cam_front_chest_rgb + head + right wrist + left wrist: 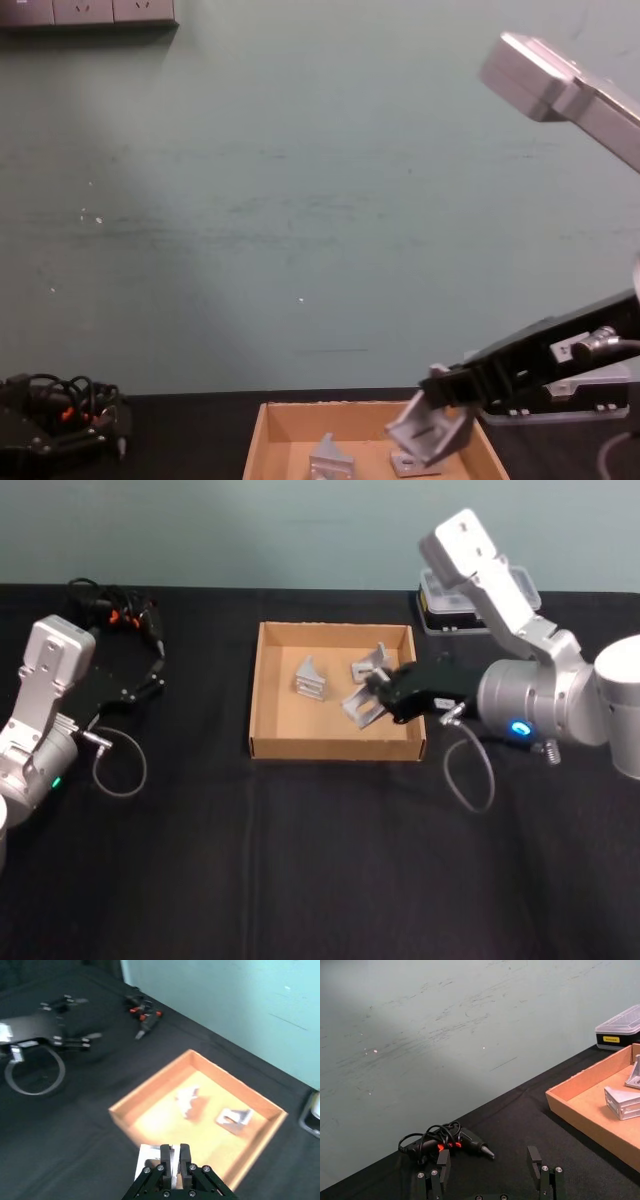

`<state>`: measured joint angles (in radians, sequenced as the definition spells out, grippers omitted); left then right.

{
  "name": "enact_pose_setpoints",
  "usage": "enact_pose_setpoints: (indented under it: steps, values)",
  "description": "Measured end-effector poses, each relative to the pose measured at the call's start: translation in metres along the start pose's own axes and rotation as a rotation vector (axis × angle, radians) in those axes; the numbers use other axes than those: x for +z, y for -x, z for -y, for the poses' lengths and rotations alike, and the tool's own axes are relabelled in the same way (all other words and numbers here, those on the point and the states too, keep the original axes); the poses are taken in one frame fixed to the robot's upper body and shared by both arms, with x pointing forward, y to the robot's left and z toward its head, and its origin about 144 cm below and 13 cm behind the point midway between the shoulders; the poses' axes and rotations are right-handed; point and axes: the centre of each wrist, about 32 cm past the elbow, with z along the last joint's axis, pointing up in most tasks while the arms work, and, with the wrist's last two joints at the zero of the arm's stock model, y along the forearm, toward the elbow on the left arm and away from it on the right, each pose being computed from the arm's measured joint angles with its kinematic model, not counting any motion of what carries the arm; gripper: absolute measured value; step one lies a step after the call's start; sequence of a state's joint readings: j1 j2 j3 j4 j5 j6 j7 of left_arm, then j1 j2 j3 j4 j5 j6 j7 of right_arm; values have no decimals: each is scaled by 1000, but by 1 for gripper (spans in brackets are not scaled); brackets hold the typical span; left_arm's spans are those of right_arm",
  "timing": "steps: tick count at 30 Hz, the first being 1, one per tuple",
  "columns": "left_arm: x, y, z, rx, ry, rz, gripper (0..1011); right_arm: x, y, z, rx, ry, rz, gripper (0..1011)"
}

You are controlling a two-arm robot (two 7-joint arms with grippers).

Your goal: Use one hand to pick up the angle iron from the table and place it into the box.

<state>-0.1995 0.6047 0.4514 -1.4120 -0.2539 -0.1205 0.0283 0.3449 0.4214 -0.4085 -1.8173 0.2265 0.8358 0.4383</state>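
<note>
Matt cardboard box point(262, 690), metal angle iron point(358, 706)

Three angle irons: two lie inside the box point(268, 695), one point(310, 678) near its left-middle and one point(368, 664) toward its far right corner, and a third point(360, 706) is clamped in the right gripper point(376, 694) above the box's right side. One cardboard box sits on the table point(300, 860). One black case with a clear lid point(450, 610) stands by the table's far edge. One corded tool point(115, 610) lies near the far left corner. Two grippers: the left gripper point(150, 685) with spread fingers, and the right.
</note>
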Motion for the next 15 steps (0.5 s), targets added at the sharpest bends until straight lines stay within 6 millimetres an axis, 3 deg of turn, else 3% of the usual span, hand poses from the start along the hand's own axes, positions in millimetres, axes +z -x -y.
enact_pose_setpoints:
  steps: [15]
  values:
    - [0,0,0,0,0,0,1000,-15,-33,-37,-51,66,-55,118]
